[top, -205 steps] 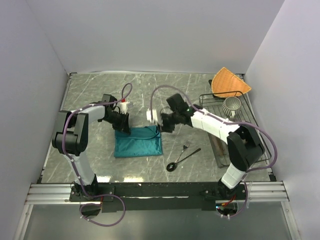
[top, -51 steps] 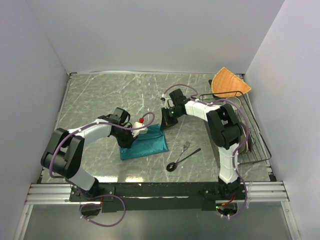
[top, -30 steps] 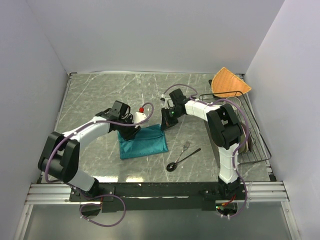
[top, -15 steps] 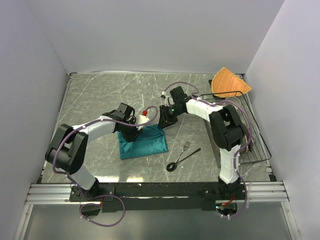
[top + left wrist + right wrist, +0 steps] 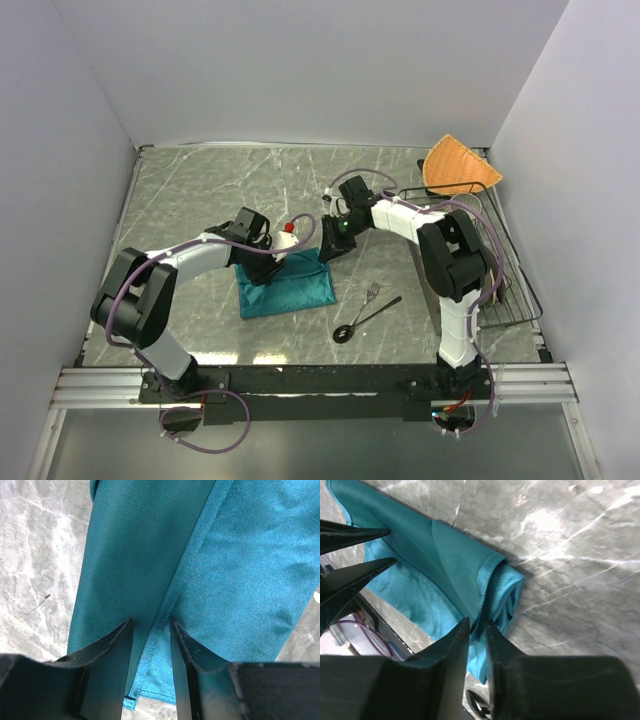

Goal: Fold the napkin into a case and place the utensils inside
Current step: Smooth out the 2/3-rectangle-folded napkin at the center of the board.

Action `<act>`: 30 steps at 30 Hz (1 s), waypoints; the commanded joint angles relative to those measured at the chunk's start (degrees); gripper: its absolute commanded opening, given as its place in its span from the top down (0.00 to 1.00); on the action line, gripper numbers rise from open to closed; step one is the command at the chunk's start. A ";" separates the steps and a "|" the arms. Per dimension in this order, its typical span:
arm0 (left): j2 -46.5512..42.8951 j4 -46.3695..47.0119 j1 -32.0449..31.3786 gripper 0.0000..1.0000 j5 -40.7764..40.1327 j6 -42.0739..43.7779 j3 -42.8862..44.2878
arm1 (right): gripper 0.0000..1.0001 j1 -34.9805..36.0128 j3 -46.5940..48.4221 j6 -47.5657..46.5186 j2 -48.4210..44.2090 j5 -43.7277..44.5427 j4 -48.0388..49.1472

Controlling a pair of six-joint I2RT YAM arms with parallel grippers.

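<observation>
We see the left gripper (image 5: 277,256) down on the far-left part of the teal napkin (image 5: 290,292). In its wrist view (image 5: 152,632) the two fingers (image 5: 111,645) stand narrowly apart, with a raised fold and stitched hem of the cloth lying between and beneath them. The napkin lies folded into a rough rectangle, slightly skewed, on the grey marble table (image 5: 195,190), between the two arms. The cloth is plain, and its layers are stacked at the far-right corner.

At that corner we find the right gripper (image 5: 327,250). In its own view (image 5: 477,629) the fingers are nearly together, clamped on the doubled edge of the napkin (image 5: 445,575), and the left gripper's dark fingertips (image 5: 365,570) show at the napkin's other side.

Just right of the napkin, apart from it, the small silver fork (image 5: 372,293) lies on the table. The dark spoon (image 5: 366,318) is beside it, its round bowl toward the near edge. Farther right of the napkin stands a wire rack (image 5: 512,290), and beyond that an orange woven cloth (image 5: 460,166).
</observation>
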 commanded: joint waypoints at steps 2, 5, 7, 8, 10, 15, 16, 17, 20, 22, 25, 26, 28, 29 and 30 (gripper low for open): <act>0.13 1.05 -0.30 0.59 -0.45 -1.56 -0.35 | 0.88 0.80 -0.40 -0.72 -2.37 -1.23 0.14; -0.22 0.70 -0.39 0.58 -0.10 -1.91 -0.09 | 1.00 0.62 0.82 -2.73 -1.23 0.26 -1.43; -0.66 0.26 -0.30 0.56 0.08 -2.35 0.26 | 1.00 0.27 1.36 -3.53 -1.05 0.61 -2.14; -1.10 0.17 -0.30 0.55 0.34 -2.52 0.35 | 1.00 0.09 2.05 -4.49 -0.79 1.49 -2.32; -1.71 -0.53 -0.39 0.54 0.78 -2.87 0.70 | 1.00 0.01 2.76 -5.37 -0.69 1.93 -3.28; -3.21 -2.02 -0.39 0.53 1.75 -4.10 1.84 | 1.00 -0.26 4.17 -7.31 -1.31 1.32 -4.69; -3.39 -2.11 -0.39 0.53 1.75 -4.37 2.02 | 1.00 -0.26 4.26 -7.57 -1.40 1.23 -4.86; -3.65 -2.38 -0.30 0.52 1.93 -4.46 2.19 | 1.00 -0.26 4.08 -8.10 -1.57 1.23 -4.95; -3.92 -2.55 -0.39 0.52 2.02 -5.16 2.37 | 1.00 -0.26 3.30 -9.07 -1.40 1.67 -4.78; -3.65 -2.47 -0.39 0.52 1.75 -5.42 2.29 | 1.00 -0.08 2.77 -9.24 -0.79 2.20 -4.25; -3.13 -2.12 -0.30 0.52 1.75 -5.86 1.85 | 1.00 0.36 1.54 -9.33 0.01 2.98 -3.03; -3.04 -2.03 -0.39 0.53 2.10 -6.04 1.85 | 1.00 0.44 0.58 -9.33 0.01 3.34 -2.50; -3.04 -2.29 -0.30 0.54 3.15 -6.74 2.02 | 1.00 0.53 0.04 -9.33 0.44 4.13 -1.62; -3.12 -2.46 -0.13 0.55 3.59 -7.00 2.19 | 1.00 0.53 -0.31 -9.42 0.62 4.39 -1.61; -3.38 -2.73 0.05 0.55 4.12 -7.44 2.46 | 1.00 0.62 -0.49 -9.51 0.71 4.74 -1.18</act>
